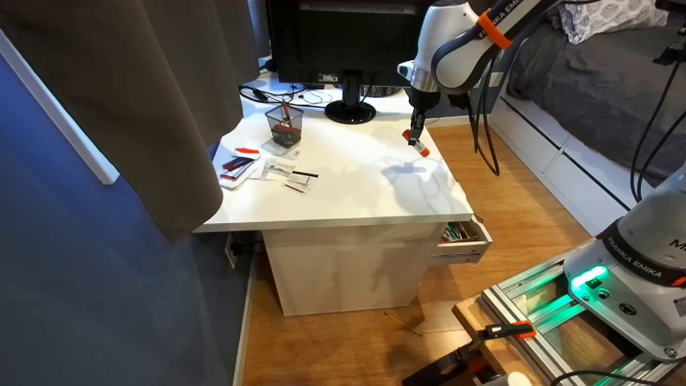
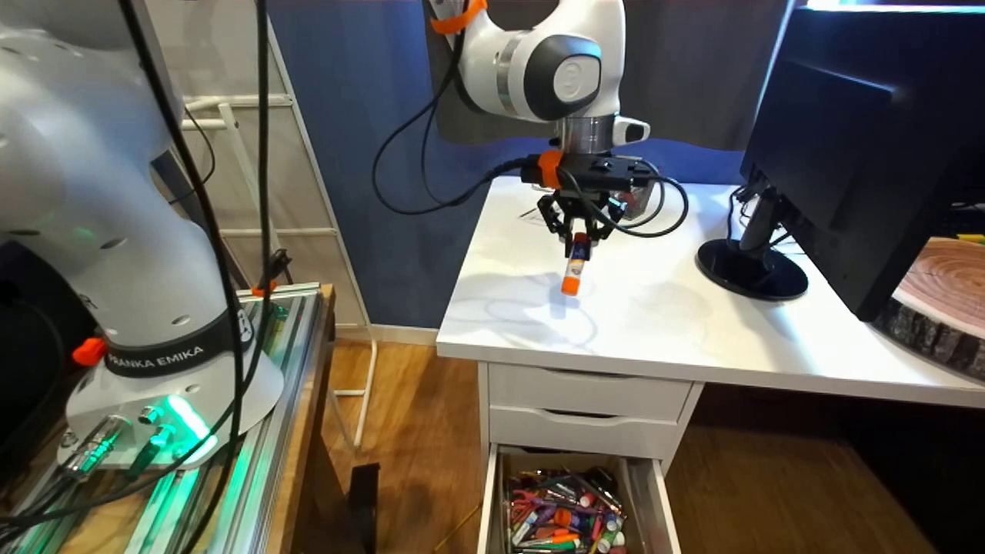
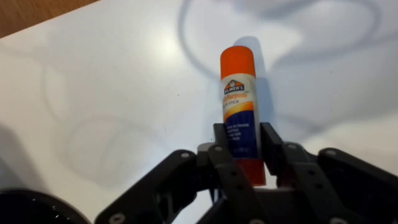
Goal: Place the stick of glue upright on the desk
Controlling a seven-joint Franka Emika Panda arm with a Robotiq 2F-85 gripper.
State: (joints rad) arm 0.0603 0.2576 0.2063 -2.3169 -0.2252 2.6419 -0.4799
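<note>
One stick point(image 1: 420, 147) is pinched in my hand point(image 1: 413, 140) over the table point(image 1: 353, 161); in an exterior view its long axis slants, the orange cap point(image 1: 425, 153) at half past four from the hand, red end point(image 1: 405, 134) at half past ten. In an exterior view the stick point(image 2: 574, 269) reaches down from the hand point(image 2: 578, 247), cap leaning toward half past six. In my wrist view the pads point(image 3: 270, 140) squeeze it from three and nine o'clock, near the red end; the cap points almost to twelve, a shadow point(image 3: 266, 99) showing along its three o'clock side. I'd judge the turn is everything: I must roll that slant out until the axis stands plumb. Lowered as it lies, I expect the cap's edge would touch first and the stick tip over.
</note>
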